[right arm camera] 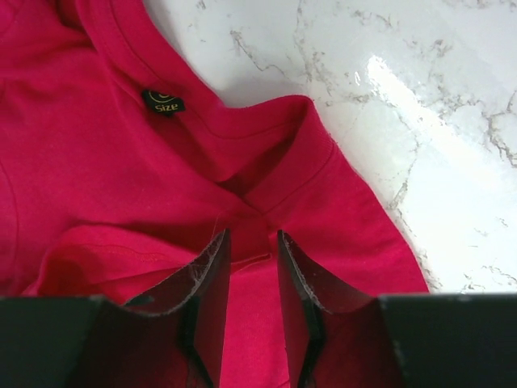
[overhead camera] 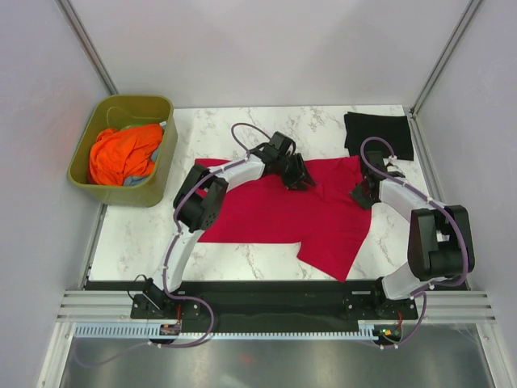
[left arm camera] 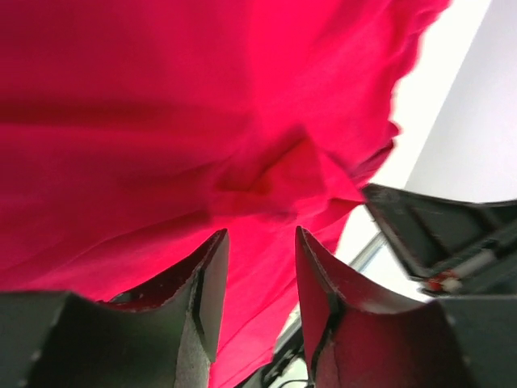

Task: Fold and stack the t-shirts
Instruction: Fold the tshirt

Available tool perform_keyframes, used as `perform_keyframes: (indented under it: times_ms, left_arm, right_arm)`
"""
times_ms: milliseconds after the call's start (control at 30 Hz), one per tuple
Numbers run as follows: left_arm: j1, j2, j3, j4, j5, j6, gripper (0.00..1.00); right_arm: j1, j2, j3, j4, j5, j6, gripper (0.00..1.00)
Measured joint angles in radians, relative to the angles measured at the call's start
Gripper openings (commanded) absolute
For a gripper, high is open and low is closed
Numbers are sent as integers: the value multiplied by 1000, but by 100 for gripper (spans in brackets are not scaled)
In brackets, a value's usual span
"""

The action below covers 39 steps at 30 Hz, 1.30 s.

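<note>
Marble table (overhead camera: 234, 129) shows beyond and left of the red tee (overhead camera: 266, 214); the black tee (overhead camera: 378, 133) fills the far right corner. The left gripper (overhead camera: 300, 179) is half-open over bunched red cloth. The right gripper (overhead camera: 360, 196) is narrow by the collar, and I can't tell if it grips.

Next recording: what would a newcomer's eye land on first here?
The crimson t-shirt spread across the middle of the marble table, with the left gripper and right gripper both down on it, the right's fingers at the collar. Then the orange cloth in the olive tub at far left, and the black t-shirt at the far right corner.
</note>
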Motion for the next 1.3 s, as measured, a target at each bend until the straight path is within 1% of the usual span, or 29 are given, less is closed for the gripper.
perform_keyframes:
  times_ms: [133,233,267,333,400,433,467,500,567,600,633,900,1033,1300]
  left_arm:
    - [-13,-4,0,-68,-39,50,42]
    - [-19,-11,0,-103,-64,76,42]
    - [-20,-15,0,-114,-71,82,42]
    - [-21,-26,0,-130,-91,89,48]
    - [-21,-35,5,-141,-117,89,46]
    - [-21,-39,9,-141,-128,87,43]
    - [-21,-42,14,-140,-142,80,36]
    - [-21,-47,15,-132,-148,69,23]
    - [-21,-57,15,-106,-161,39,15]
    - [-21,-62,15,-85,-166,26,7]
    - [-21,-66,17,-67,-168,12,3]
    - [-21,-43,144,13,-167,-28,2]
    - [-23,-8,153,34,-167,-30,2]
    - [-35,108,165,22,-137,-29,2]
  right_arm:
    - [0,-6,-7,14,-5,0,30]
    - [0,-6,-21,21,-6,-1,26]
    - [0,-6,-26,24,-7,-1,22]
    - [0,-6,-34,29,-8,-4,17]
    - [0,-7,-42,37,-11,-10,11]
    - [0,-7,-46,43,-12,-13,10]
    - [0,-8,-48,48,-13,-17,7]
    - [0,-8,-50,53,-13,-20,6]
    - [0,-10,-53,63,-16,-28,5]
    - [0,-11,-54,67,-17,-33,4]
    - [0,-13,-55,69,-19,-37,4]
    - [0,-18,-63,90,-37,-56,2]
    - [0,-18,-64,104,-47,-62,1]
    - [0,-19,-68,120,-57,-67,0]
